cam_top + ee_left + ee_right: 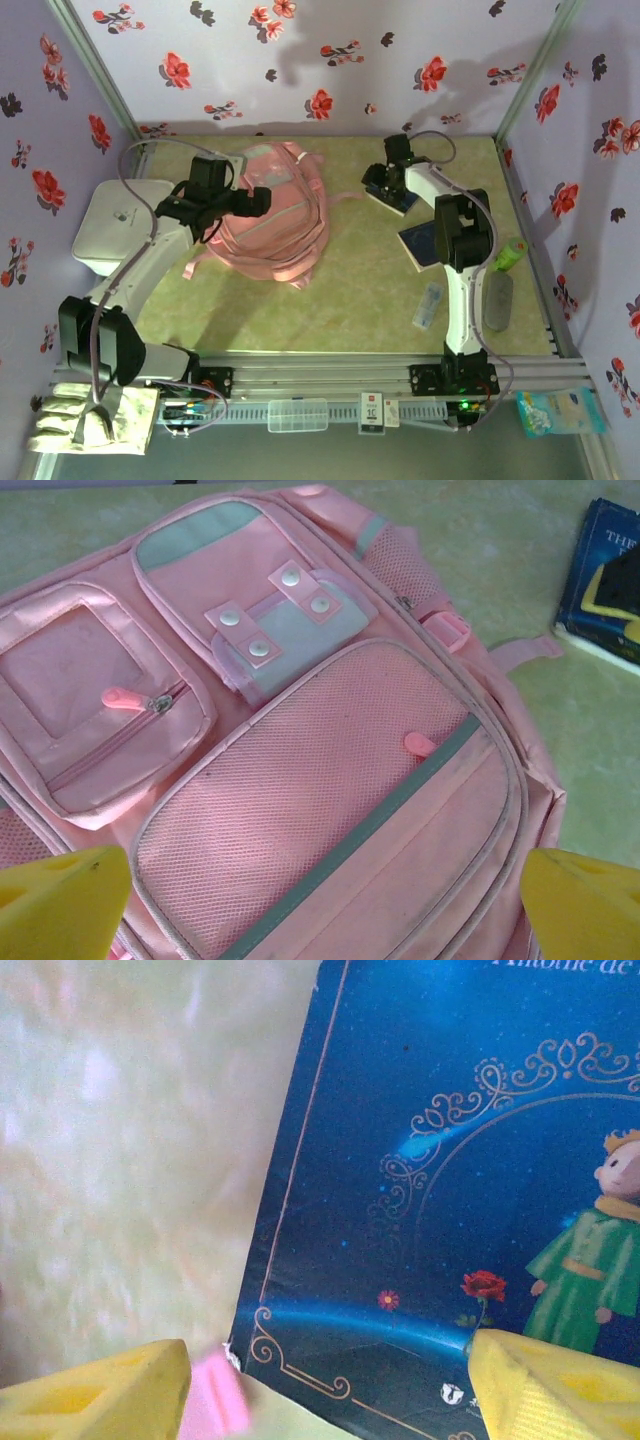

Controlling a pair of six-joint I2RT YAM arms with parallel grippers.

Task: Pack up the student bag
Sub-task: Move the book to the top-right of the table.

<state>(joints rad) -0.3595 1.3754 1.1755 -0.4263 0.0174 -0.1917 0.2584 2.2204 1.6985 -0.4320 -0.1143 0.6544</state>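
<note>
Left gripper is hanging over the bag, jaws spread wide. The bag is lying pockets-up, left of mid-table. Farther back, the right gripper is straddling the book's corner, jaws apart, clamping nothing. Advice: centre on the edge and squeeze squarely before lifting.

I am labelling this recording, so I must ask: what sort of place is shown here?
Probably a staged robot test booth, not a real room. Flowered walls close in a table, the left arm and right arm are bolted to a metal rail, and a pink backpack and a book lie ready.
</note>
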